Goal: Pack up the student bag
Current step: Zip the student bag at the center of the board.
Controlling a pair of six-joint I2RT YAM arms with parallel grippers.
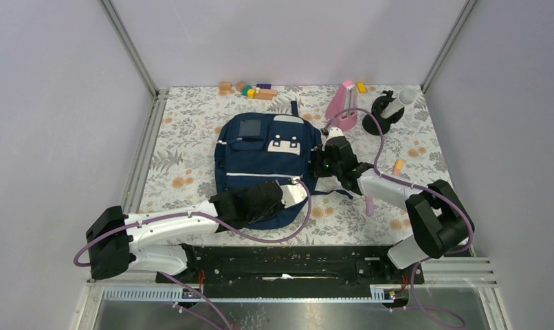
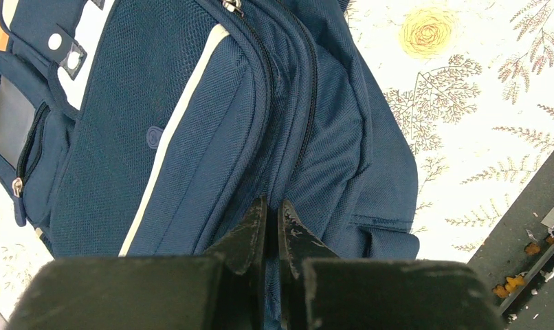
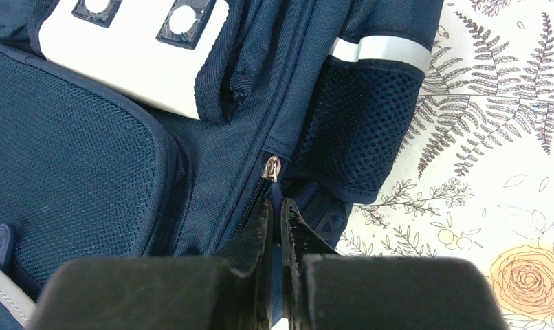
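— Left gripper (image 2: 273,210), closest to us: fingers pressed nearly together, tips down on the student bag (image 1: 257,161) by its near right corner, btwn two zip lines. Pinching cloth? Can't tell.
— And the right gripper (image 3: 275,210)?
— Same, closed up tight. Tips right at a silver zip pull (image 3: 272,168) on the bag's right side, next to the mesh pocket (image 3: 357,130). Whether it's got the tab, can't tell.
— Bag itself?
— Lying flat, middle of the table (image 1: 185,165), front up, handle twd the far wall. Wooden blocks (image 1: 250,89) at the far edge, pink thing (image 1: 341,104) far right.
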